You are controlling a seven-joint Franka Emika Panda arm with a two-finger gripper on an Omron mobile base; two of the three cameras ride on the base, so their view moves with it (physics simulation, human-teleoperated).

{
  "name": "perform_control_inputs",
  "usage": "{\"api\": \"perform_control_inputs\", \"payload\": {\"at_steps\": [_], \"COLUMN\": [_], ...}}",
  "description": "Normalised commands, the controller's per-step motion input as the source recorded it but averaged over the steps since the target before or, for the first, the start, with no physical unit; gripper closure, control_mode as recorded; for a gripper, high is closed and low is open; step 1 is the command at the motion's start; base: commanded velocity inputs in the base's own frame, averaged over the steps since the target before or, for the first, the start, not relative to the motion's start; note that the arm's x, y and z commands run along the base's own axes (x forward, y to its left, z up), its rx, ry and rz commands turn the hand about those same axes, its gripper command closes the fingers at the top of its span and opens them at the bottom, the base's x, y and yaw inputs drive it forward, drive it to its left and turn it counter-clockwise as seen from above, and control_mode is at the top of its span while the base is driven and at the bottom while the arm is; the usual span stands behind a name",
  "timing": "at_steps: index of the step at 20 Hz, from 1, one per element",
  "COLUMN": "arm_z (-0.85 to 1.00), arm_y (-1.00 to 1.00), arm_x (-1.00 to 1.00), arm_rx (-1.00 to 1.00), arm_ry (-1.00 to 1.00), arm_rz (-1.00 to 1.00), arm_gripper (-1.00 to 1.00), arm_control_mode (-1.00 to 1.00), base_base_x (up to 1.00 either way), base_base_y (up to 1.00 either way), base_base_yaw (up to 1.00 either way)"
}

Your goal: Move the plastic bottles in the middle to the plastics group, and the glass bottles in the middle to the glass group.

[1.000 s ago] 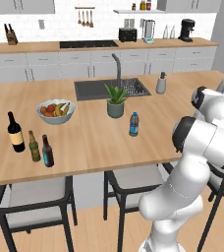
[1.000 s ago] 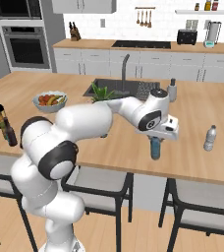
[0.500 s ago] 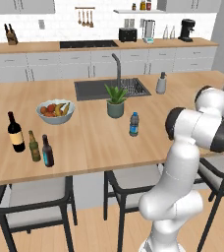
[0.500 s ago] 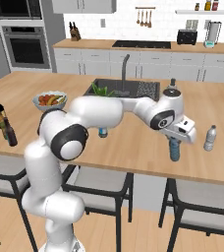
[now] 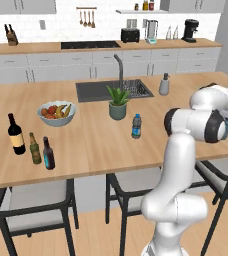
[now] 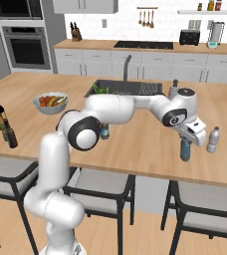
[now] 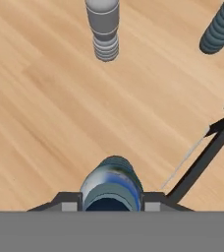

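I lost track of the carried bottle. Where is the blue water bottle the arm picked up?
In the right base view, the blue water bottle hangs in the hand, just left of the pale clear-grey bottle.

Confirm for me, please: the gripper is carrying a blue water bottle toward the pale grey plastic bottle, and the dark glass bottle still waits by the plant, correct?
Not quite. The gripper does hold a blue water bottle near the pale grey plastic bottle, but the left base view shows the dark glass bottle beside the wine bottle; another blue water bottle waits by the plant.
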Motion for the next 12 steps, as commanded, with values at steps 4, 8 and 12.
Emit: {"api": "perform_control_inputs", "payload": {"at_steps": [4, 8, 12], "arm_z": [-0.06, -0.08, -0.01], "arm_y": [-0.31, -0.37, -0.23], "arm_x": [0.37, 0.34, 0.42], "arm_rx": [0.11, 0.02, 0.0], "arm_ry": [-0.04, 0.0, 0.0], "arm_rz": [-0.11, -0.15, -0.17], "arm_gripper": [1.0, 1.0, 1.0], "arm_control_mode": [-1.0, -1.0, -1.0], "base_base_x": [0.0, 0.0, 0.0], "base_base_y": [0.0, 0.0, 0.0], "base_base_yaw": [0.0, 0.0, 0.0]}}
